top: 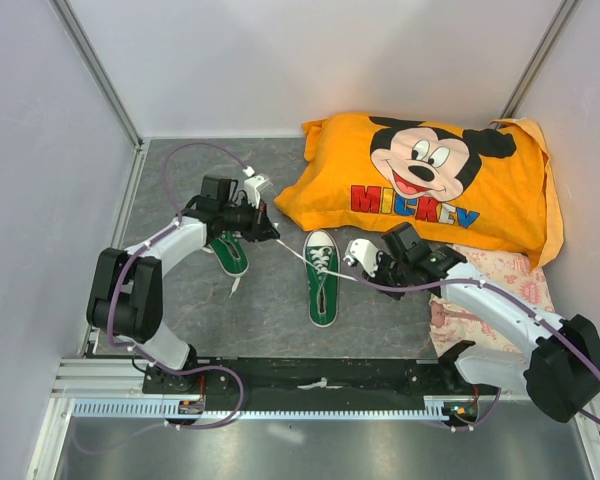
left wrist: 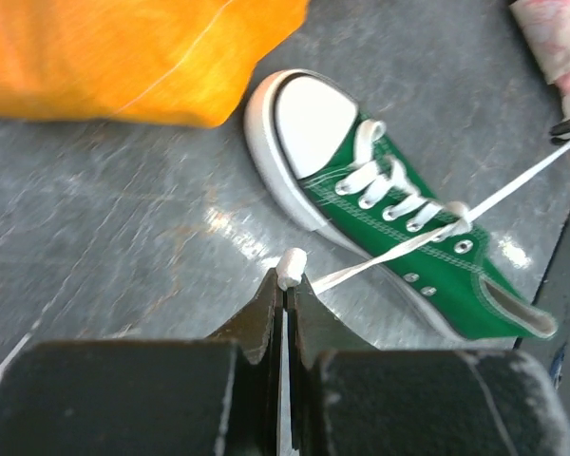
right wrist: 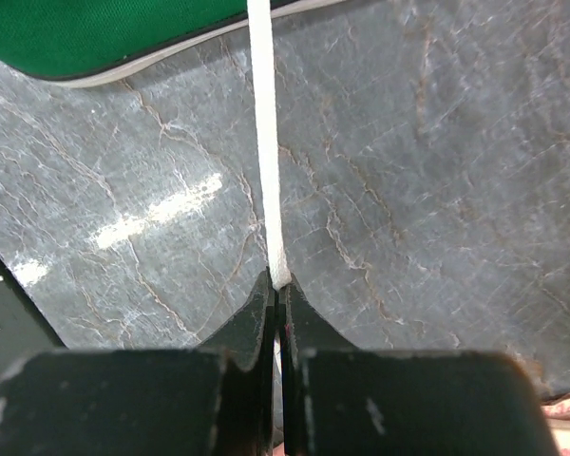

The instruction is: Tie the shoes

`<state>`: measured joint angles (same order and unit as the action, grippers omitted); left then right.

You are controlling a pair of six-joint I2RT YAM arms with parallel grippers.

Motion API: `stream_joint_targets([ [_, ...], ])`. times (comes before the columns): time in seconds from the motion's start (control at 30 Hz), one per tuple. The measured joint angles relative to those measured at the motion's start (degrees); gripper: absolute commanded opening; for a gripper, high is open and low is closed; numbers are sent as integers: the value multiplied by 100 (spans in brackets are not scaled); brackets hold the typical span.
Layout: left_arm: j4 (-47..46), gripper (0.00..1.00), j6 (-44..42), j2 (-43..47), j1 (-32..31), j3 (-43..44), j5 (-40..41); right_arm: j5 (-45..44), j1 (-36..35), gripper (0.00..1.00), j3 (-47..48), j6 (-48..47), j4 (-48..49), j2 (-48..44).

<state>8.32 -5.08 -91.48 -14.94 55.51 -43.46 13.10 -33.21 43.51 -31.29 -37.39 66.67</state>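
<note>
Two small green sneakers with white toe caps lie on the grey floor. One shoe (top: 322, 276) is in the middle, toe to the back; the other (top: 228, 252) lies partly under my left arm. My left gripper (top: 271, 234) is shut on the end of a white lace (left wrist: 380, 258) that runs taut to the middle shoe (left wrist: 399, 214). My right gripper (top: 363, 272) is shut on the shoe's other lace (right wrist: 266, 171), pulled taut to the right. The shoe's sole edge (right wrist: 104, 43) shows at the top of the right wrist view.
An orange Mickey Mouse cloth (top: 430, 185) lies at the back right, close behind the middle shoe. A pink patterned cloth (top: 500, 280) lies under my right arm. Grey walls enclose the floor on three sides. A black rail (top: 310, 375) runs along the front.
</note>
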Motion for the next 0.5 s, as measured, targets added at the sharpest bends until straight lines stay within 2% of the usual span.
stream_joint_targets([
  [0.5,378,1,-551,-142,551,0,540,-26,0,0,-337,-105,221,345],
])
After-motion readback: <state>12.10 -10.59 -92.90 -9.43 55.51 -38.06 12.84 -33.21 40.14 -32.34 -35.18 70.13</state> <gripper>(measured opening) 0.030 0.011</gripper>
